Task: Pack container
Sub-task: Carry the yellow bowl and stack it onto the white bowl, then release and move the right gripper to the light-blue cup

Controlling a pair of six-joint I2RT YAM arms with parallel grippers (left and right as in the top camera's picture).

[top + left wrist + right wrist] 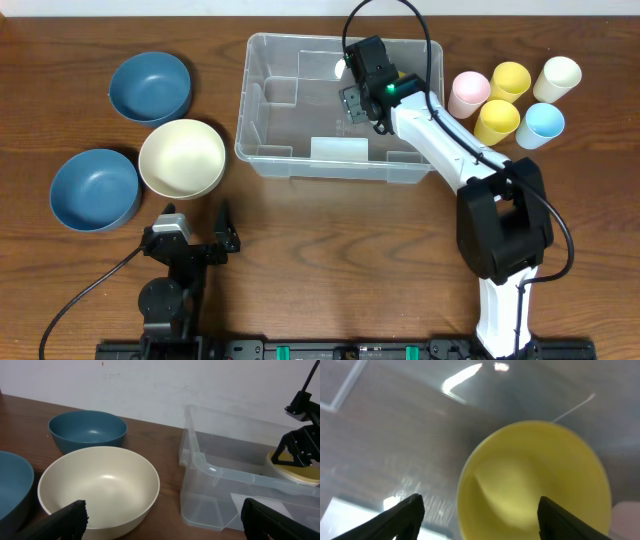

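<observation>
One yellow bowl (535, 480) is sitting inside the container, directly under the right gripper (480, 501). That gripper's fingers are standing wide apart on either side of the bowl's rim and are clamping nothing. Whether the white bowl beneath it is resting on the bin floor cannot be confirmed from the wrist view.

The left gripper (163, 506) is likewise gaping wide and carrying nothing. It is hovering low near the front of the bench (330, 230), facing the cream bowl (182, 158).

The container (290, 120) is lying mid-bench toward the far side. It is a large clear rectangular bin with rounded corners, a rolled rim and a stepped moulded floor, and it is also holding a white bowl under the yellow one.

Five cups are standing clustered near its right end:
- pink cup (468, 92)
- first yellow cup (510, 80)
- cream cup (557, 77)
- second yellow cup (497, 120)
- pale blue cup (541, 124)

To its left, the far blue bowl (150, 86) and near blue bowl (94, 189) are lying beside the cream one.

Judgement: packing is only just beginning, with two items in and eight waiting outside.
</observation>
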